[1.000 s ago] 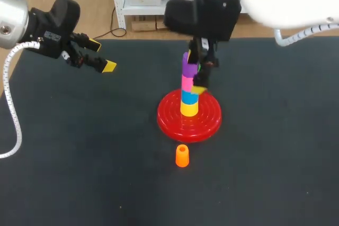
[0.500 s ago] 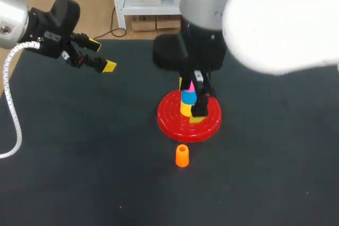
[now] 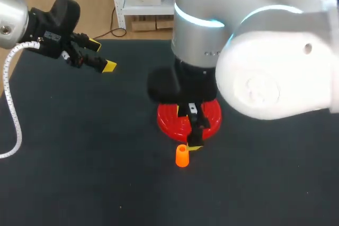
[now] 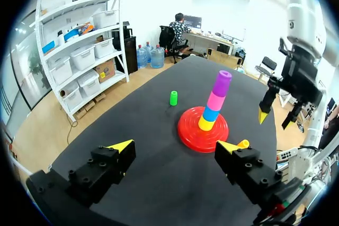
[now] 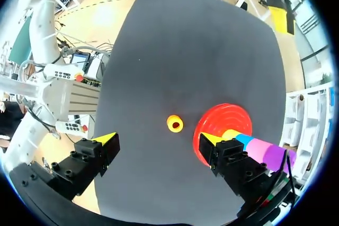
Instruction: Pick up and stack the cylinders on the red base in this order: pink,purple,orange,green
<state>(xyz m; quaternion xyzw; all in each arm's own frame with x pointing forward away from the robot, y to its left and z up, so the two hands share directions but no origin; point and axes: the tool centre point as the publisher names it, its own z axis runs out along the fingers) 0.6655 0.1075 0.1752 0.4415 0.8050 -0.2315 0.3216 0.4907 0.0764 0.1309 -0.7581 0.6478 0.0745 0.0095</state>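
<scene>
- Above orange (image 5: pixel 175 124), just beside base (image 4: pixel 186 130): right fingers (image 5: pixel 107 140) spread, empty; likely lining up next pick.
- On base: yellow (image 4: pixel 205 125), blue (image 4: pixel 211 114), pink (image 4: pixel 215 100), purple (image 4: pixel 222 82), stacked upright, so orange due next.
- Alone on surface (image 4: pixel 132 120) beyond base: green (image 4: pixel 173 98).
- Parked well aside, clear of the work: left fingers (image 4: pixel 123 145), spread, empty.

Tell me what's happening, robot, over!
Left pincer open, empty. Right pincer open, above small orange plastic cylinder. Purple plastic cylinder tops stack on round red base. Nothing in the way.
</scene>
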